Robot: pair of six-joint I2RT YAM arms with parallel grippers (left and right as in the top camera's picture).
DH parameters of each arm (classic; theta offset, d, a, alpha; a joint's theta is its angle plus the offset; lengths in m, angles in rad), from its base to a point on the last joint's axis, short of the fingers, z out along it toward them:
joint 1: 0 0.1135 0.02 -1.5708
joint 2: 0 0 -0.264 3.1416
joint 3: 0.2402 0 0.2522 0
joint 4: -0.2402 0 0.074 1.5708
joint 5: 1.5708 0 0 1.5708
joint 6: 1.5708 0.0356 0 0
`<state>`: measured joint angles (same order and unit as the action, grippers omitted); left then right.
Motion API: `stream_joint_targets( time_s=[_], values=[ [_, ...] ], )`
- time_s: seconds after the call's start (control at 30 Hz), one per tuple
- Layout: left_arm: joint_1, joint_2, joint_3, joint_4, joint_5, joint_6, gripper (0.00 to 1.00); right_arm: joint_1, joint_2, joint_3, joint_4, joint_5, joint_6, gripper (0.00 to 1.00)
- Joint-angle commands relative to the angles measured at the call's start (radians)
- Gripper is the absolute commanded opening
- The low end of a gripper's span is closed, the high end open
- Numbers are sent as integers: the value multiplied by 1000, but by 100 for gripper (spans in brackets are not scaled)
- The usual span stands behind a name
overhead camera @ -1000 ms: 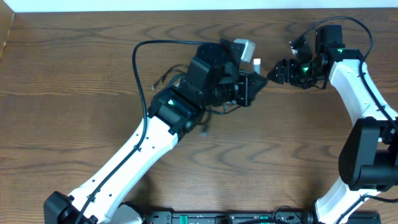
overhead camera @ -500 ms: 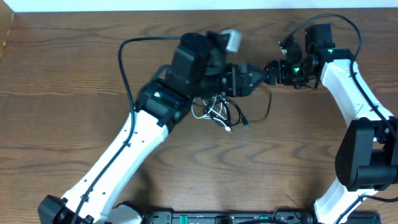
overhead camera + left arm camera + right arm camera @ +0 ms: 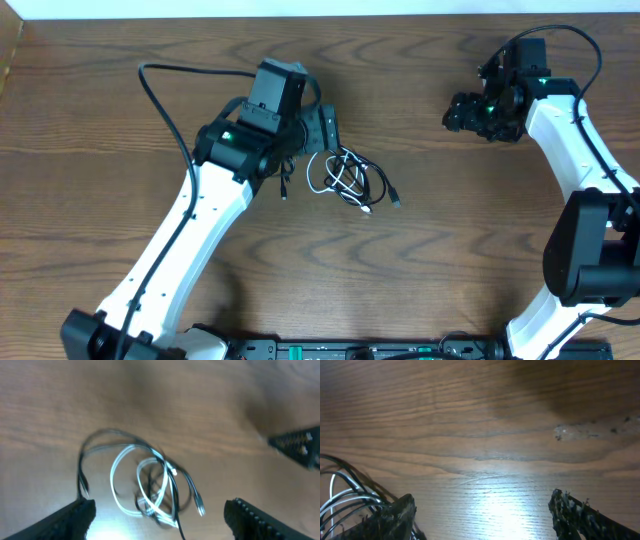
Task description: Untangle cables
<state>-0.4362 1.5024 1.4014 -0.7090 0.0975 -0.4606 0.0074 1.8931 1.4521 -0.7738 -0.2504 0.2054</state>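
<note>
Ok, both my claws wide open, empty. Tangled cables [image 3: 348,180] lie on desk [image 3: 120,230], middle, bundle running left-right. Left claw [image 3: 160,507] just beside, on bundle's far-left side; right claw [image 3: 482,500] well apart, far right. Left nearer, but I reckon right grabs next.

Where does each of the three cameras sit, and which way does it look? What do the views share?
Overhead: above, facing straight down on the brown wooden table, the tangled thin black and white cables, both white arms.
Left wrist: behind the left gripper, facing down at the cables; its two dark fingers show.
Right wrist: behind the right gripper, facing mostly bare wood; its fingers show.
Shared: every view holds the cables.
</note>
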Motion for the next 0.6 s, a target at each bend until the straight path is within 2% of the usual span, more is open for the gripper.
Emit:
stream_joint_targets(
  time_s=[0.0, 0.2, 0.37, 0.43, 0.57],
  values=[
    [4, 56, 10, 108, -87, 40, 93, 24, -25, 14, 3, -100, -67, 82],
    [3, 78, 10, 257, -79, 31, 96, 80, -25, 14, -2, -445, -314, 86],
    [22, 78, 10, 256, -73, -93, 96, 84, -25, 14, -5, -812, -509, 94],
    [39, 78, 10, 256, -13, -134, 96, 87, -25, 14, -5, -891, -560, 99],
    [67, 78, 10, 259, 65, -171, 95, 117, -25, 14, -2, -938, -607, 99]
  ],
)
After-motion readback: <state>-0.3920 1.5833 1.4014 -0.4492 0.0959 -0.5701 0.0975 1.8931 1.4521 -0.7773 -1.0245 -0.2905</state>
